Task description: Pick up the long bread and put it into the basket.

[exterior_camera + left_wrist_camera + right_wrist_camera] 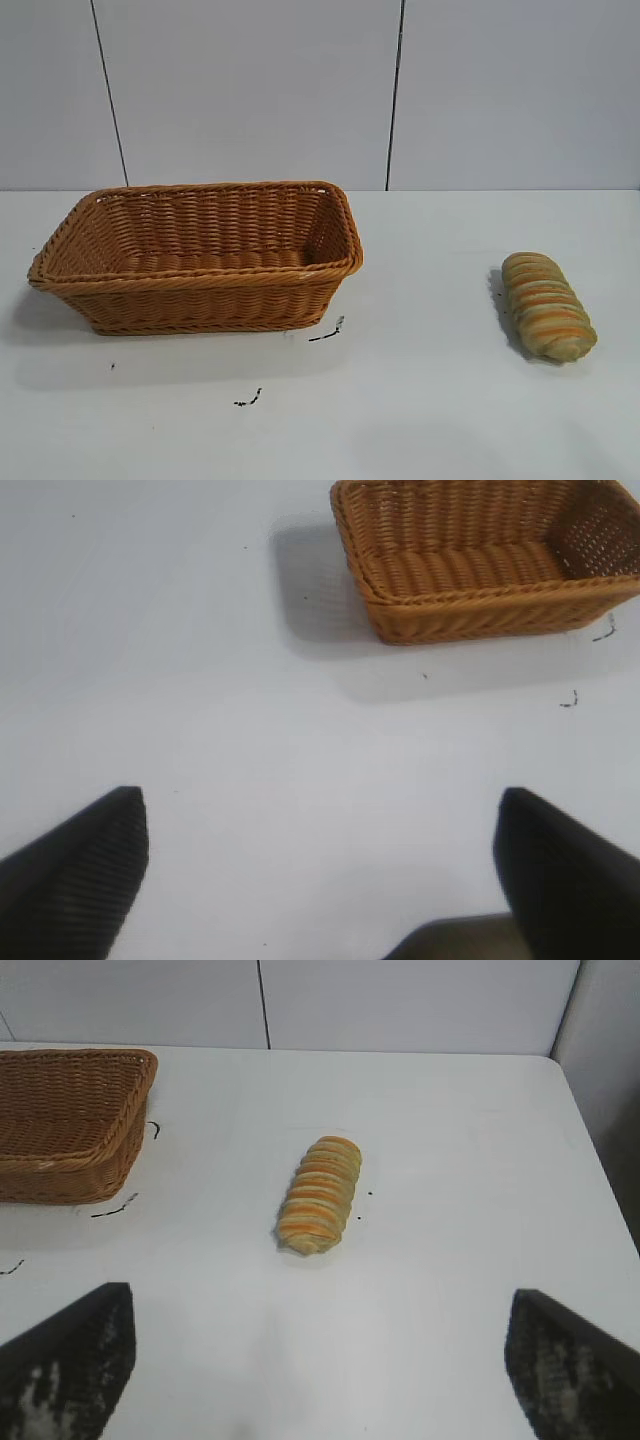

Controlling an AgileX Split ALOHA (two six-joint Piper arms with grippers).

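Observation:
The long bread (pixel 547 305) (pixel 319 1194), a tan loaf with orange-brown ridged stripes, lies flat on the white table at the right side. The wicker basket (pixel 200 288) (pixel 480 605) (pixel 60 1175) stands at the left, with nothing inside that I can see. Neither arm shows in the exterior view. My right gripper (pixel 320 1305) hangs open above bare table, a short way back from the loaf's near end, nothing between its fingers. My left gripper (pixel 322 810) is open over bare table, well away from the basket.
Small black scribble marks (pixel 327 333) (pixel 248 399) dot the table in front of the basket. The table's edge (pixel 600 1175) runs past the loaf on the right wrist view's right side. A grey panelled wall (pixel 300 90) closes the back.

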